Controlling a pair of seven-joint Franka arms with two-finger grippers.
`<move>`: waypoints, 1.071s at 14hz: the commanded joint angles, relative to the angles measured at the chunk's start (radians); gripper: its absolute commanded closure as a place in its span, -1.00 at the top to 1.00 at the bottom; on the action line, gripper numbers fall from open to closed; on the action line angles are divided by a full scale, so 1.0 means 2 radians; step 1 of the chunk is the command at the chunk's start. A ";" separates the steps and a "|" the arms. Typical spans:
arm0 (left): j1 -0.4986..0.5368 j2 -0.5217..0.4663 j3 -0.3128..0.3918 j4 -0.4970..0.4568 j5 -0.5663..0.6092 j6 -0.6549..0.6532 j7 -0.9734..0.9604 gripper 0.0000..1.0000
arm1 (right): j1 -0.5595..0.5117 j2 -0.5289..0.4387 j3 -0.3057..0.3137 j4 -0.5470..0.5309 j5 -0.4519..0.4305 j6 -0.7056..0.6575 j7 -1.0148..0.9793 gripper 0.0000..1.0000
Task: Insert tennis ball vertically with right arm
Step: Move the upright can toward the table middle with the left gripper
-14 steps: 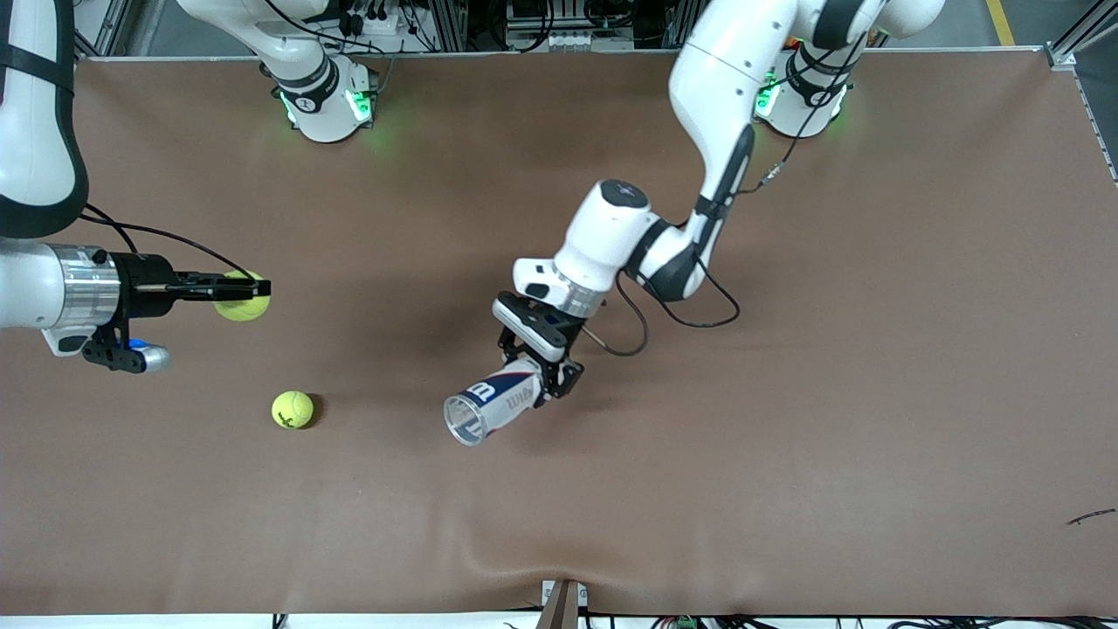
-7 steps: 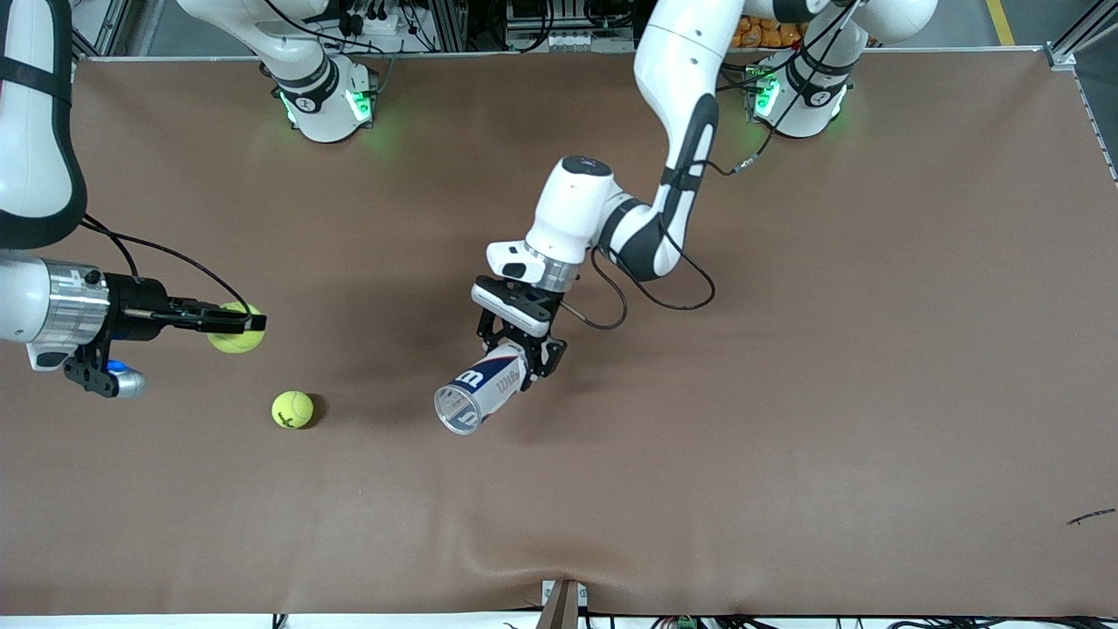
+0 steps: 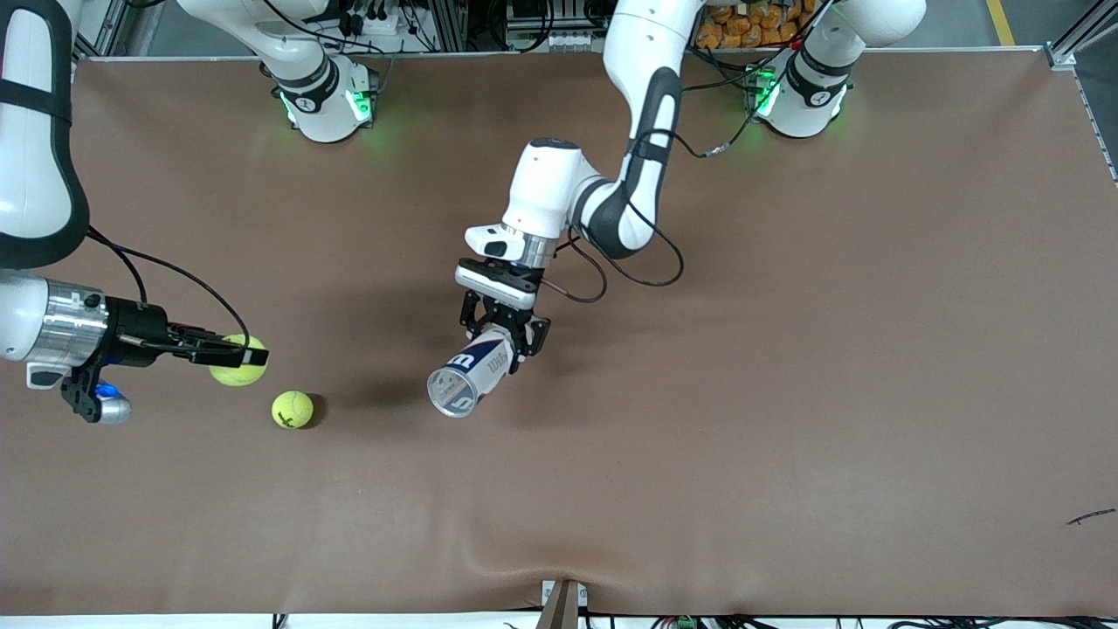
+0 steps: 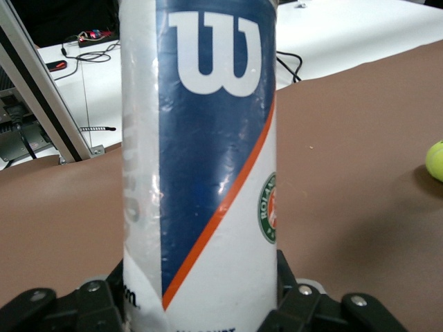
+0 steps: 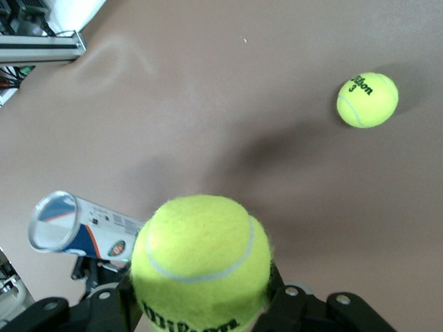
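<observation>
Item: 1 held tennis ball (image 3: 238,372), pinched in the closed jaws of the right gripper (image 3: 249,356) over the table (image 3: 786,393) near the right arm's end, with 1 loose ball (image 3: 292,409) lying on the cloth just beside; 1 ball can (image 3: 470,376), clamped low on its body by the left gripper (image 3: 504,335) over mid-table. Risk: the can sits tilted, mouth toward the front camera, so a vertical drop would likely hit the rim or miss unless it is righted. The front and right wrist views show the can's open mouth, and the right wrist view alone shows the "3" on the loose ball; all three views show the label.
</observation>
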 commanded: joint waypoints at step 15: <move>-0.157 0.173 0.179 0.003 0.033 -0.112 -0.332 0.59 | 0.028 -0.014 0.003 -0.032 0.014 0.061 0.059 -1.00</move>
